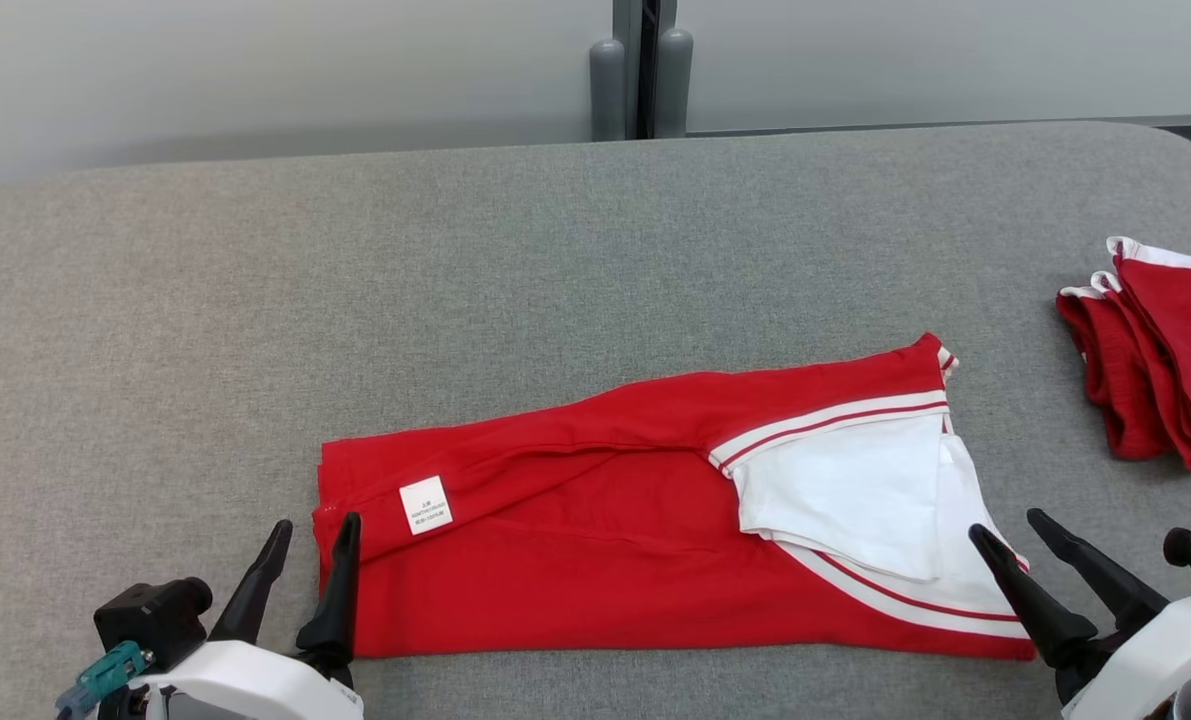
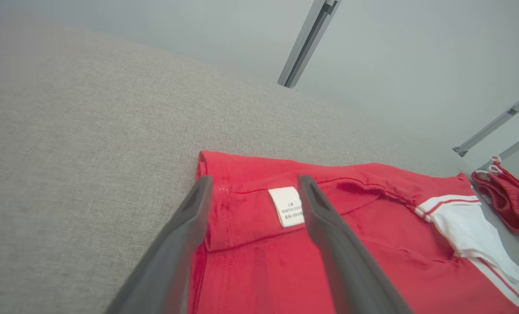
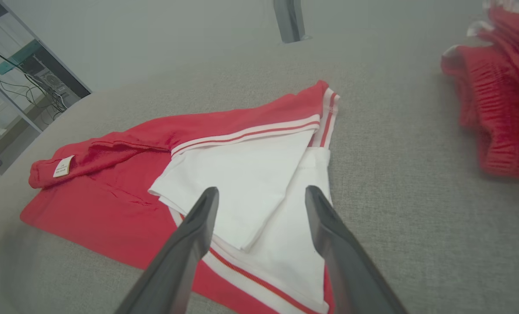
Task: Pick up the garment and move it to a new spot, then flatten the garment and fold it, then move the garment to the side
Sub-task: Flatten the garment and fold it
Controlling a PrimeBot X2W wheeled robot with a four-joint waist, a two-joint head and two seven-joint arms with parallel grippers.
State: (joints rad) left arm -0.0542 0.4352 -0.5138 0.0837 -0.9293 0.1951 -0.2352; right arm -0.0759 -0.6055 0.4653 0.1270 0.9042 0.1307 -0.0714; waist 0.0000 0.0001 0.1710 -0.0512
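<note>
A red garment with white panels and red-white stripes lies folded lengthwise on the grey table. A white label shows near its left end. My left gripper stands open at the garment's left edge, one finger over the cloth and one over the table; in the left wrist view its fingers straddle the folded red edge beside the label. My right gripper is open at the garment's right end, over the white panel. Neither holds cloth.
A pile of other red garments with white trim lies at the table's right edge, also in the right wrist view. Two grey posts stand behind the table's far edge. Shelving with cables stands beyond the table.
</note>
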